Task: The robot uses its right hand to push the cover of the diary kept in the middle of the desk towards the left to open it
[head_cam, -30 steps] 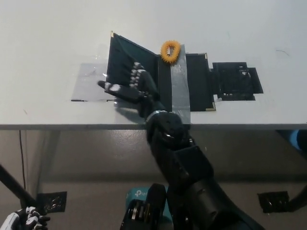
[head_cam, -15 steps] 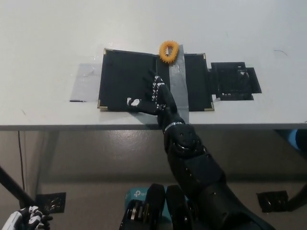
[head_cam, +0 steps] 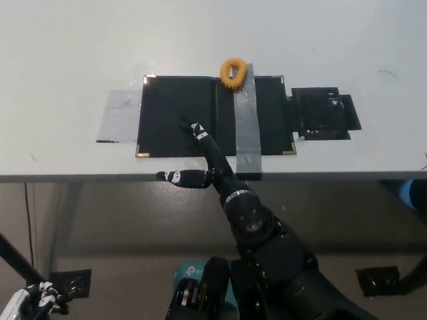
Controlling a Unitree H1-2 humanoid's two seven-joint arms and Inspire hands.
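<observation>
Flat matte-black rectangular diary (head_cam: pixel 177 117) lies open mid white surface (head_cam: pixel 67 53), grey tape strip (head_cam: pixel 245 123) across it, black right hand (head_cam: pixel 200 163) at its near edge, fingers spread, empty.

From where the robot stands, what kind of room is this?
Probably a lab or test room, not a home. A plain white desk holds a black diary taped down with grey tape, an orange ring beside it, and black tape marks on the floor.
</observation>
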